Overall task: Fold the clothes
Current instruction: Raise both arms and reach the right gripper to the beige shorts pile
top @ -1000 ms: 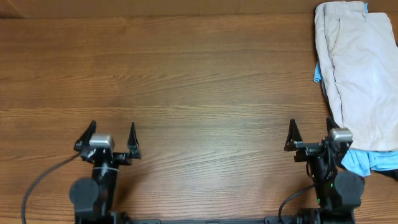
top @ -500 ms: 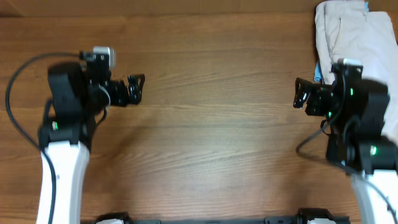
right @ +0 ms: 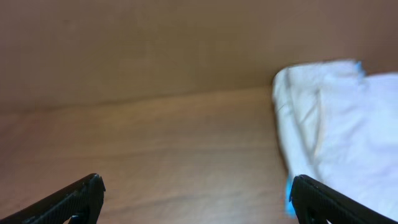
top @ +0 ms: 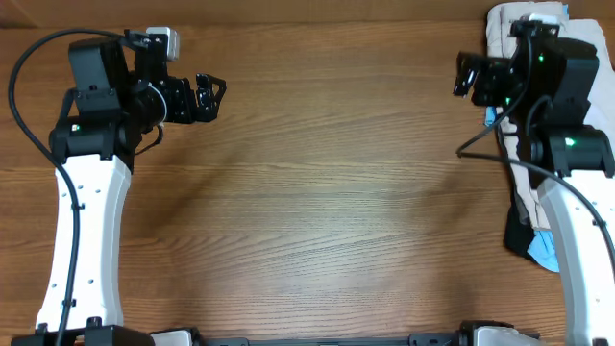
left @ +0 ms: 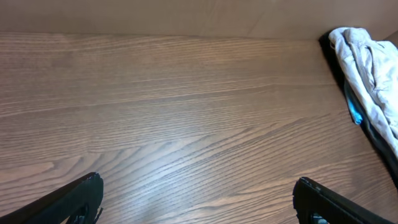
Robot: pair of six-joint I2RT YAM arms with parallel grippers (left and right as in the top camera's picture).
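Observation:
The clothes lie in a pile at the table's far right edge. Light beige shorts (top: pixel 501 31) are on top, with a light blue garment (top: pixel 546 252) and a dark one (top: pixel 519 238) showing underneath near the front. My right arm covers much of the pile. My right gripper (top: pixel 461 77) hangs open just left of the pile's far end and holds nothing; its wrist view shows the shorts (right: pixel 336 118) past the right finger (right: pixel 311 193). My left gripper (top: pixel 213 98) is open over bare wood at the far left. The left wrist view shows the clothes (left: pixel 373 68) far off to the right.
The wooden table (top: pixel 327 192) stretches between the two arms. A brown wall (right: pixel 155 43) rises just behind its far edge. Black cables (top: pixel 29 106) loop off both arms.
Both arms have risen from the table's front edge and reached toward the far side, the right one over the clothes pile. Both grippers have stayed open.

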